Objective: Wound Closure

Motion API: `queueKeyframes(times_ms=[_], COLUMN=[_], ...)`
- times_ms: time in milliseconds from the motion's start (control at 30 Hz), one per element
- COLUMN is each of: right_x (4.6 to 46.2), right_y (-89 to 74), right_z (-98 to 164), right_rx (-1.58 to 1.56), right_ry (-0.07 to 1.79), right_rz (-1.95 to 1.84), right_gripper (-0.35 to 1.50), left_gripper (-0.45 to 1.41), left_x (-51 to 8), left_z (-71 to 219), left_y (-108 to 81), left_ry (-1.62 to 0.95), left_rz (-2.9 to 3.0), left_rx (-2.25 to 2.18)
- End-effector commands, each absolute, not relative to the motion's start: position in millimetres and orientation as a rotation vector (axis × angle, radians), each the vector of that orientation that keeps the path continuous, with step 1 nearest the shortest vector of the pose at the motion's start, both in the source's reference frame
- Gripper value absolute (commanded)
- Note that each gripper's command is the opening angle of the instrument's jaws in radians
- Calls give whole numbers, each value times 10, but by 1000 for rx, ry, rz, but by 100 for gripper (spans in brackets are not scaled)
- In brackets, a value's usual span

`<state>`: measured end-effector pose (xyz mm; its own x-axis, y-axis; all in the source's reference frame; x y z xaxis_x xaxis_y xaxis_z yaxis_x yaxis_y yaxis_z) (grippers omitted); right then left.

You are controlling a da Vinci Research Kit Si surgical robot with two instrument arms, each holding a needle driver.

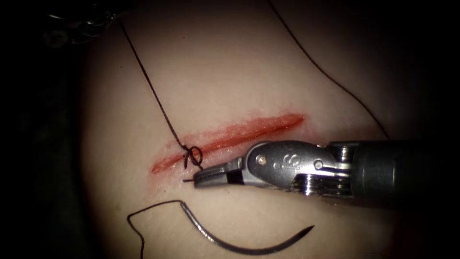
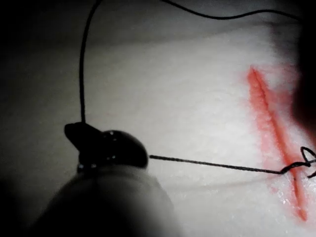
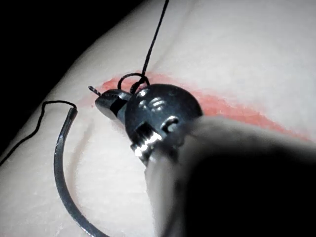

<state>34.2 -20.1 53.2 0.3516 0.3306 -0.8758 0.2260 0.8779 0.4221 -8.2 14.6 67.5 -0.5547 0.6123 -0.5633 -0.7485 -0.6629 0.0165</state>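
The cut point(image 1: 239, 134) runs as a red line across the tissue point(image 1: 230, 72). A thread knot point(image 1: 193, 156) sits near the cut's left end. My right tool point(image 1: 203, 179) lies just below the cut, jaws shut on the short thread tail beside the knot; that same tool point(image 3: 106, 101) has the tail's tip poking out past it. At the far upper left, my left tool point(image 1: 81, 26) holds the long thread point(image 1: 151, 88), which runs tight to the knot; there its jaws point(image 2: 74, 132) are shut on the strand. The curved needle point(image 1: 249, 245) lies free on the tissue below the cut, held by neither tool.
Slack thread point(image 1: 136, 220) curls from the needle's blunt end toward the lower left. Another strand point(image 1: 330, 79) crosses the tissue at the upper right. Red fluid stains the cut's edges point(image 2: 269, 123). The needle point(image 3: 61, 182) lies close beside the right tool's wrist.
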Motion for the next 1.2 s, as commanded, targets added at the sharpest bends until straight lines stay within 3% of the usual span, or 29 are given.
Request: queueKeyframes(times_ms=[33,467,867,1200], right_x=[350,345,331,316], right_y=[-207,-243,-256,-277], right_z=[538,524,519,533], right_rx=[537,687,760,833], right_ry=[1228,1334,1384,1340], right_rz=[80,139,129,166], right_gripper=[-35,-35,-35,-35], left_gripper=[-45,-45,-45,-45], left_x=[-88,-109,-64,-51], left_z=[680,686,662,646], left_y=[146,146,160,174], left_ry=[382,928,1162,1241], left_rz=[2235,2868,2837,2799], left_rx=[-666,-277,26,-49])
